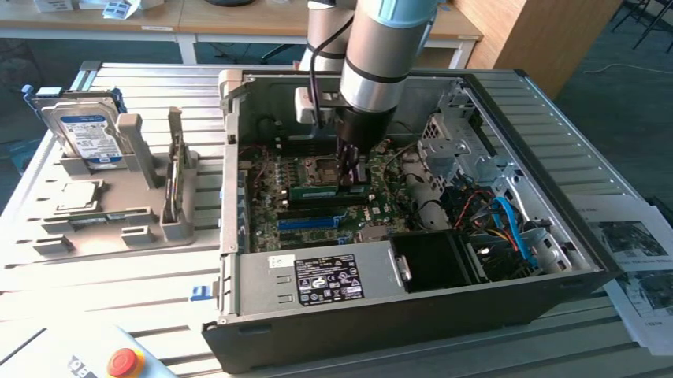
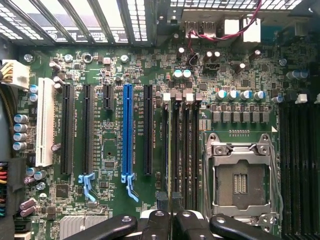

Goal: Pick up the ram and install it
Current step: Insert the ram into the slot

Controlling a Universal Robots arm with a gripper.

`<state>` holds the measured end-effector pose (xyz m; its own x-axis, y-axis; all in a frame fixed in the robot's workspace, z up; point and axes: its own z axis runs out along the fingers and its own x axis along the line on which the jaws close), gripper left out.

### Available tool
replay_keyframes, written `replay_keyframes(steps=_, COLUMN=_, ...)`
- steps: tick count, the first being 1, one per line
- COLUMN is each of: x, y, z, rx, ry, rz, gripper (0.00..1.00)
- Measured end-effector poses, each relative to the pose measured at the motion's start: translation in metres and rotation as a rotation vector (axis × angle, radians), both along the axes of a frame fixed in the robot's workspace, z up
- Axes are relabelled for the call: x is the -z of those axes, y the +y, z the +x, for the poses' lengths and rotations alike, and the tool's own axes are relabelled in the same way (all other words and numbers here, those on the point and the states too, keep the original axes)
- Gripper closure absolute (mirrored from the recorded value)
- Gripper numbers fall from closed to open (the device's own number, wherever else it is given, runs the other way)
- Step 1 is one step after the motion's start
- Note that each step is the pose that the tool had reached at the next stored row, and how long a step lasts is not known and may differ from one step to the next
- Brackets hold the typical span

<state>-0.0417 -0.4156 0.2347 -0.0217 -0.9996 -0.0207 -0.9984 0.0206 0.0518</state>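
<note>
A robotics lab or workshop: a robot arm [image 1: 384, 47] reaches into an open PC case [image 1: 421, 315] on a slatted metal bench [image 1: 74, 299], beside a parts jig [image 1: 126, 236], a red stop button [image 1: 124, 362] near, desks [image 1: 210, 22] far.

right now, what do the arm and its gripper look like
The arm is a silver-grey cylinder with a pale blue cap up top and a black band lower down. A thin black cable runs beside it past a white box. The gripper is black; its rounded fingers carry silver bolts.
</note>
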Motion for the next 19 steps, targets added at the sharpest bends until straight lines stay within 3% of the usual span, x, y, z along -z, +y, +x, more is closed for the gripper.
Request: replay_keyframes(steps=19, x=0.0042, y=0.0, z=0.0, rx=0.0, ry=0.0, rz=-0.0002, gripper=0.88)
